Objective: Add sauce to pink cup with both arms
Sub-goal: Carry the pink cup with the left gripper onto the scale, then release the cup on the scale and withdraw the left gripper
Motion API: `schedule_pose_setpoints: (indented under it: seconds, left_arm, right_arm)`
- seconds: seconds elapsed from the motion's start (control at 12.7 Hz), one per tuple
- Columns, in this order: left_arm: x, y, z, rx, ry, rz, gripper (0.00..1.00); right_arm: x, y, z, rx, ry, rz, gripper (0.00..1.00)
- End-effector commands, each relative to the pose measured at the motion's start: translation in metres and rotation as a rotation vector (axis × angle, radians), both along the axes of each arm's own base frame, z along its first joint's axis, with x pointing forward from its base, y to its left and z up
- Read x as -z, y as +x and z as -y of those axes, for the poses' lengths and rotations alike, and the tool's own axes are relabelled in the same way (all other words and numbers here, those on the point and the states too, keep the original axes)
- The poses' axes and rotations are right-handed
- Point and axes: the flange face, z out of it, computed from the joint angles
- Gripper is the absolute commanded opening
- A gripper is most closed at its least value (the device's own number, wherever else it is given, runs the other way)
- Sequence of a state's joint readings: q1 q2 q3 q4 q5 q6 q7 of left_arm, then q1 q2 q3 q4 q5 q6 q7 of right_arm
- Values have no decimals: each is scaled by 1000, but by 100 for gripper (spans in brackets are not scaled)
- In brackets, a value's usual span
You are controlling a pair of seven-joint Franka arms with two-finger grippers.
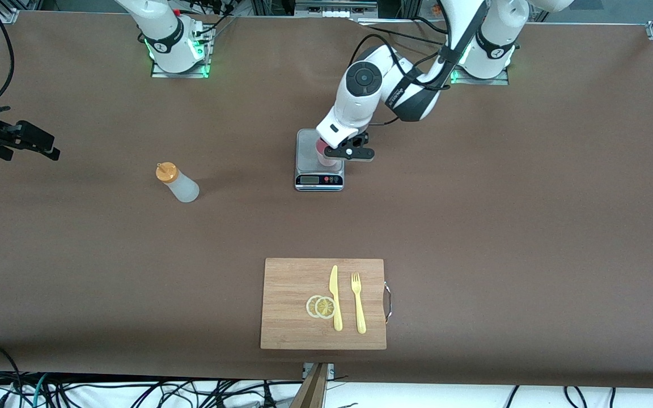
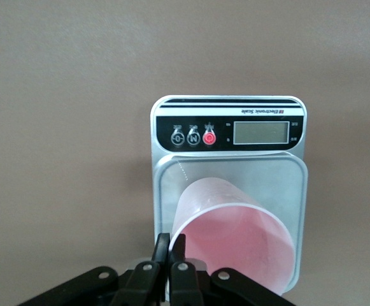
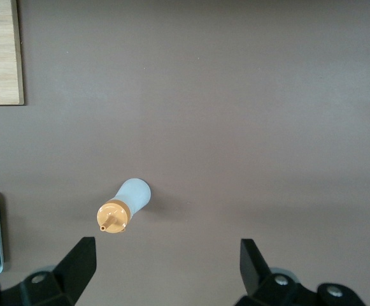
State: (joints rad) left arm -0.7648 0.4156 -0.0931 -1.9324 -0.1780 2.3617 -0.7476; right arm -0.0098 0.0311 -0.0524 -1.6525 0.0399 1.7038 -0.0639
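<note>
The left arm's fingers (image 2: 169, 250) are pinched together on the rim of the pink cup (image 2: 235, 237), one inside the wall and one outside. The left gripper (image 1: 335, 154) sits low over the scale (image 1: 318, 180), where the cup stands on the steel plate near the middle of the desk (image 1: 502, 215). The right arm's fingers (image 3: 81, 262) are spread wide and grasp nothing. The right gripper (image 1: 32, 141) hangs over the desk's edge at the right arm's end and waits there, with the sauce (image 3: 123, 205) below it in the right wrist view.

The desk is covered in a plain brown sheet. Both arm bases stand along its edge farthest from the front camera, each with a green light at the foot. Black cables trail across the floor past the edge nearest the front camera.

The cup's inside looks bare pink, with nothing in it that can be made out. The sauce (image 1: 177, 182) stands upright on the desk with its orange cap on, between the scale and the right gripper and well apart from both. What is inside the bottle cannot be told. Nearer the front camera lies a wooden cutting board (image 1: 287, 283) carrying two lemon slices (image 1: 321, 306), a yellow knife (image 1: 335, 297) and a yellow fork (image 1: 358, 302).
</note>
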Motion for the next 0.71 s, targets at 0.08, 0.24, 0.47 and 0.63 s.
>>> schedule_pose_setpoints:
  seconds: [0.08, 0.24, 0.47, 0.63]
  left_arm:
    - [2, -3, 15, -26, -11, -7, 0]
    - [3, -2, 14, -25, -10, -6, 60]
    - [-16, 14, 13, -30, -35, 14, 100]
    - [-42, 31, 11, -69, -58, -15, 100]
  right_arm:
    - [-4, -7, 2, -15, -7, -5, 100]
    - [-4, -6, 3, -10, -5, -5, 100]
    - [-7, -5, 4, 4, -4, 3, 100]
    - [-9, -5, 4, -1, -4, 6, 100]
